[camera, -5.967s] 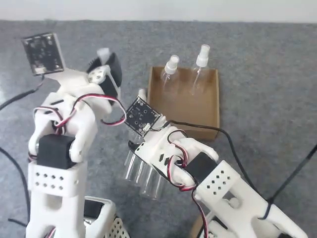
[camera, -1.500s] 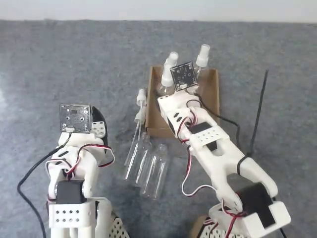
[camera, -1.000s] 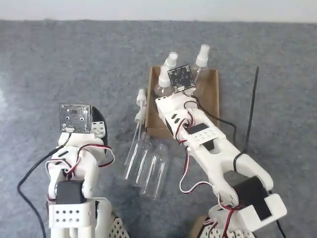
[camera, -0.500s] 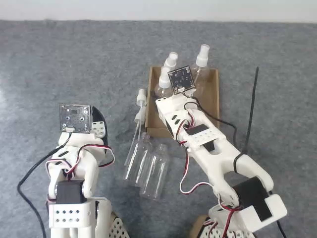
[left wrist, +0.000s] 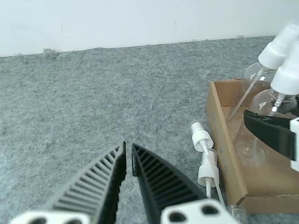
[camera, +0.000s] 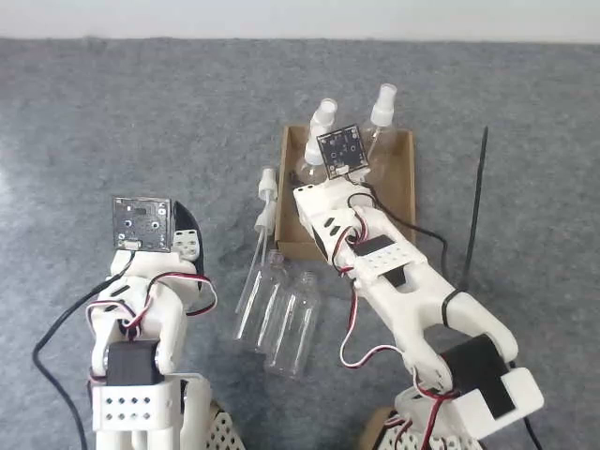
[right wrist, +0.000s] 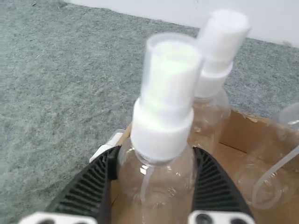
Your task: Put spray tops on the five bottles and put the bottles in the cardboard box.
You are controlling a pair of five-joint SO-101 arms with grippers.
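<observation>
Over cardboard box point(camera: 399, 204), ribbed hand point(right wrist: 156, 161), clear bottle point(right wrist: 161, 135)

5 bottles point(camera: 281, 314), 2 loose spray tops point(camera: 267, 180), 1 box point(camera: 401, 214).

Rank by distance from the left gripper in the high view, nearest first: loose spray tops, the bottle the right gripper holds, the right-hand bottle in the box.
1. The loose spray tops, on carpet left of the cardboard box, nearest the left gripper.
2. The held bottle, in the right gripper at the box's left side.
3. The right-hand bottle, at the box's far right corner.
</observation>
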